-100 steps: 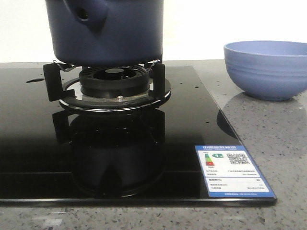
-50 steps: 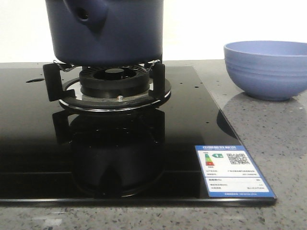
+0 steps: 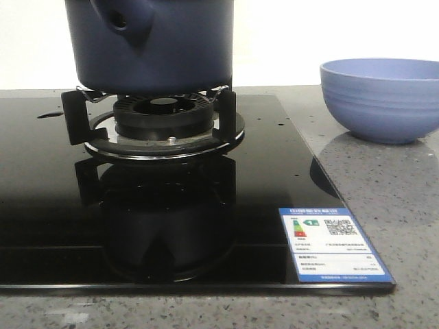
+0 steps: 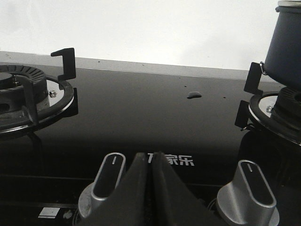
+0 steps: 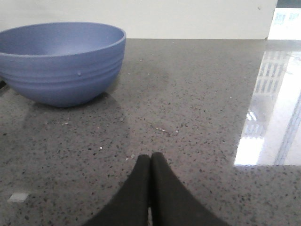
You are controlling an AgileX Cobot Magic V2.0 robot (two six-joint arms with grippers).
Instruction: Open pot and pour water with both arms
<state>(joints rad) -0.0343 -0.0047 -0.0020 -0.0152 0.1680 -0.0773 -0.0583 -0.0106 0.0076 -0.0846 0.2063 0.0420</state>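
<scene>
- So the pot (image 3: 154,44) sits on the burner grate (image 3: 161,120) of the black glass cooktop (image 3: 55,199), stub handle (image 3: 123,19) pointing toward the front camera and a bit left. Its top is cut off in the front view, so can't say if there's a lid on.
- From the left wrist view only a slice of the pot shows, with a pale rim at its upper edge.
- Left gripper (image 4: 149,162) is pinched together with nothing in it, hanging just above the two silver knobs (image 4: 108,174) at the front of the cooktop, well apart from the pot.
- Right gripper (image 5: 150,162) is also fully closed and empty, low over the speckled grey countertop (image 5: 197,108).
- Light-blue ribbed bowl (image 3: 381,99) stands upright on that counter, off to the right of the cooktop, near the right gripper but not touching.
- Energy label sticker (image 3: 335,245) sits on the near right corner of the glass.
</scene>
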